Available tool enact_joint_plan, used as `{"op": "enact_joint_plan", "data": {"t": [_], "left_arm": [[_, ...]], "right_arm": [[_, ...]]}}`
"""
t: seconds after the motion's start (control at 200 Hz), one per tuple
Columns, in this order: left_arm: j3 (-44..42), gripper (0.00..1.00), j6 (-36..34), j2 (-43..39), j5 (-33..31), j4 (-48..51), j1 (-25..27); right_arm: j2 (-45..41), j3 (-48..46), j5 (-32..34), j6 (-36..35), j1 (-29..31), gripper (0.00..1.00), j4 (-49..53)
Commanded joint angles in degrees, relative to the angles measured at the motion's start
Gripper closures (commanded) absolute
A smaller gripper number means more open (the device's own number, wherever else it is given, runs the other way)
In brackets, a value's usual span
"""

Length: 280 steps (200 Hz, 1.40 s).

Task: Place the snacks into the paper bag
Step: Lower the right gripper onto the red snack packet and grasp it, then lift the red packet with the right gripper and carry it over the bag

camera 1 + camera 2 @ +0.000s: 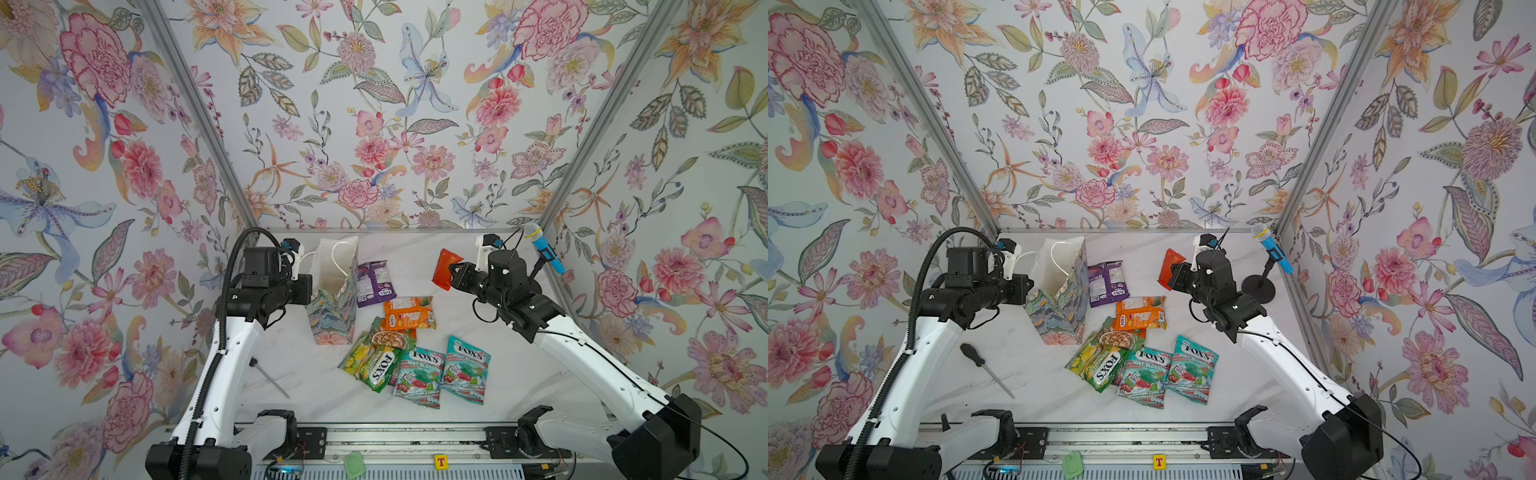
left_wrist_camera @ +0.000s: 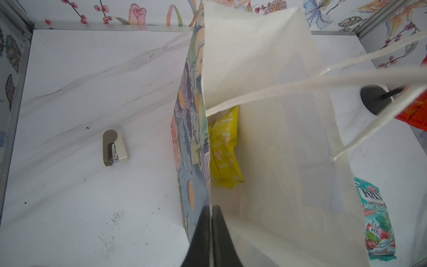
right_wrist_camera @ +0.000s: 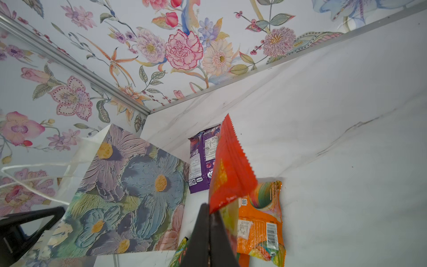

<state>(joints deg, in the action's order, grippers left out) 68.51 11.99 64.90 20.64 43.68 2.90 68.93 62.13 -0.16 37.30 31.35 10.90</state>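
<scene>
One yellow foil pouch [image 2: 225, 148] lies in the floral paper bag [image 2: 254, 57] my left tool [image 2: 211, 209] pinches, my right tool [image 3: 209, 213] pinches a red-orange pouch [image 3: 231, 168], several glossy pouches [image 1: 419, 374] to go

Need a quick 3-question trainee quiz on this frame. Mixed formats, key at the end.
1. True or false: the right tool grips a red pouch held up off the table.
2. Which pouch already lies inside the paper bag? A purple, B yellow, C teal.
3. Fill in: the left tool is shut on the bag's ____.

Key: 1 true. 2 B, the yellow pouch. 3 rim.
</scene>
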Motion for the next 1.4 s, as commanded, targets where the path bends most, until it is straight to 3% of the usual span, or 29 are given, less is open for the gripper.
{"op": "enact_joint_plan", "data": {"t": [0.0, 0.345, 1.136, 1.396], "left_arm": [[-1.38, 0.95, 0.58, -0.68, 0.34, -0.61, -0.72], [-1.80, 0.95, 0.84, -1.08, 0.76, -0.88, -0.75], [-2.25, 0.95, 0.58, -1.19, 1.24, -1.12, -0.75], [-2.05, 0.95, 0.32, -1.10, 0.78, -1.14, -0.70]], "right_arm": [[2.68, 7.65, 4.51, -4.44, 4.32, 1.00, 3.88], [16.13, 29.56, 7.02, -11.87, 14.01, 1.00, 6.49], [49.99, 77.98, 6.33, -17.79, 20.92, 1.00, 14.13], [49.07, 75.42, 7.14, -18.87, 22.92, 1.00, 16.09]]}}
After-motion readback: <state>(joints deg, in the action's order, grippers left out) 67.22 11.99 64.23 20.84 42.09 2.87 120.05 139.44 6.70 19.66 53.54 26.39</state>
